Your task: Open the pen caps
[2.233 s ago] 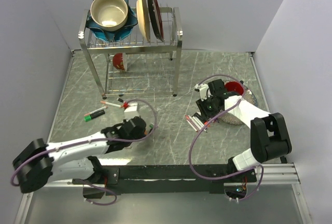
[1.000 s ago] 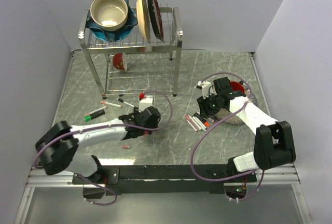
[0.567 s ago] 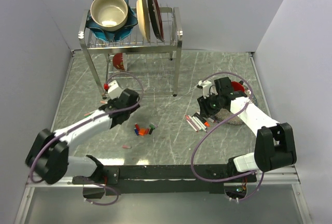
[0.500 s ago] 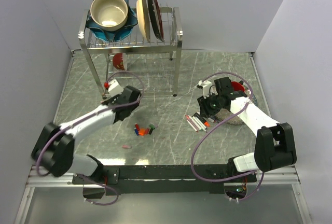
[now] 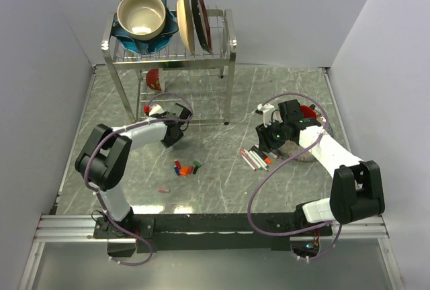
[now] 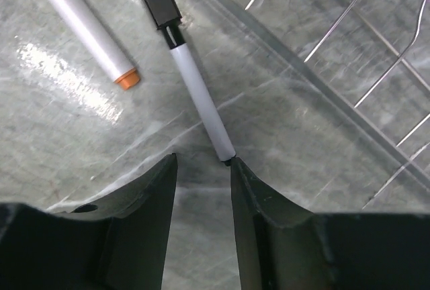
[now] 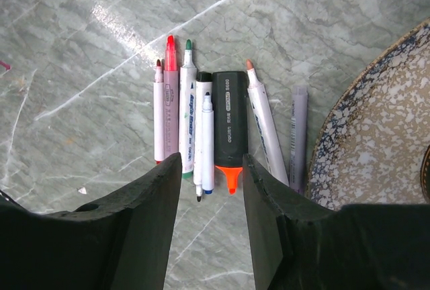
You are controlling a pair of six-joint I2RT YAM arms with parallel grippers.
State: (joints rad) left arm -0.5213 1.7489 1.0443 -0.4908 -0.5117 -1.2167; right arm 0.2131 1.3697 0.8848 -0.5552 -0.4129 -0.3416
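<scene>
Your left gripper (image 6: 201,166) is partly open and empty. The white pen (image 6: 200,105) lies just ahead of its fingertips, with the black cap (image 6: 158,7) at the far end. Your right gripper (image 7: 211,162), also partly open, hovers over the row of uncapped pens (image 7: 188,122).

We find print only in the right wrist view, on pens that lie side by side on the counter (image 7: 87,55). The green-tipped pen (image 7: 189,119) carries a line of slanted blue-green letters along its white barrel. It looks like a brand name, but we cannot read it with certainty. The black marker (image 7: 229,112) has small pale letters along its body, too small to read. The grey pen (image 7: 298,132) and the salmon-tipped pen (image 7: 265,132) bear fine print, also unreadable for us.
</scene>
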